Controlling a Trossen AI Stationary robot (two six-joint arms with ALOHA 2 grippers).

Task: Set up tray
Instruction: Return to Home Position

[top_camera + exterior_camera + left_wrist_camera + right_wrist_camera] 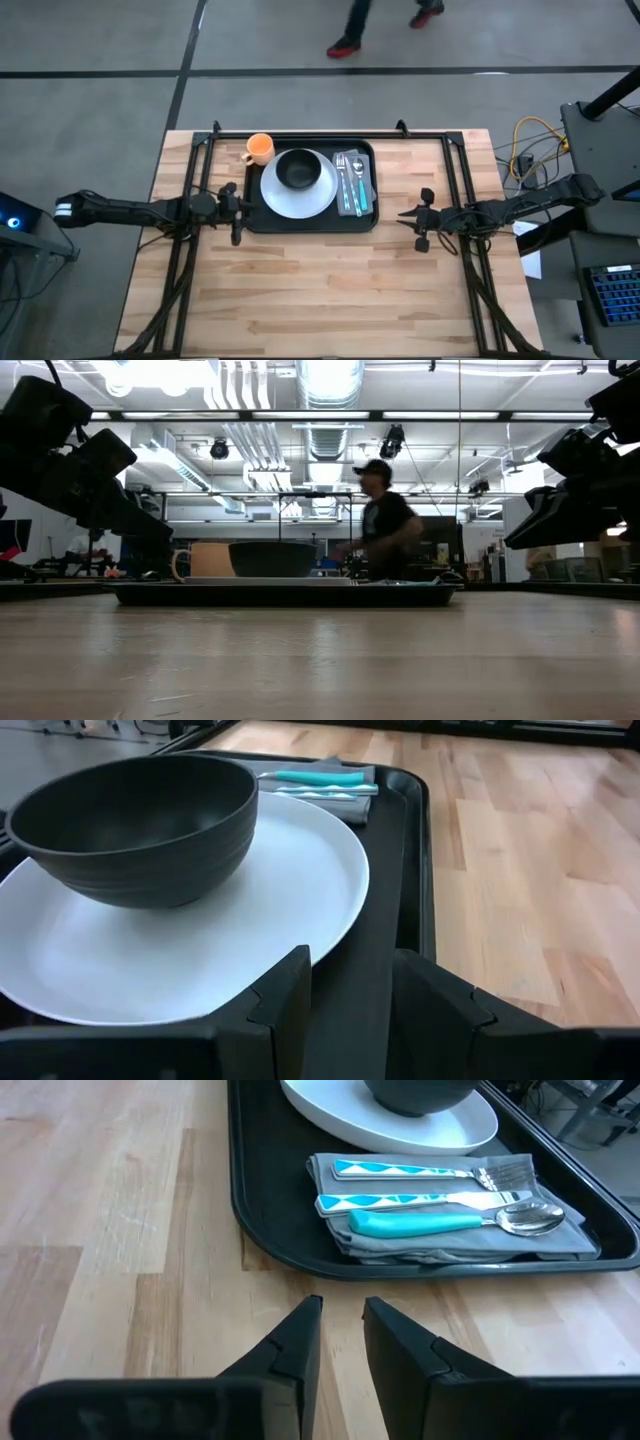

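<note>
Here, flanks the laid tray (310,227) with left gripper (350,960) and right gripper (341,1302), both slightly parted and empty, clear for homing.

Matt black tray (270,1170), cloth napkin (460,1245), glossy plate (250,920) (ceramic, perhaps), smooth wooden table (120,1230).

Bright, even overhead light; ceiling lamps (160,372) glare in the low view.
</note>
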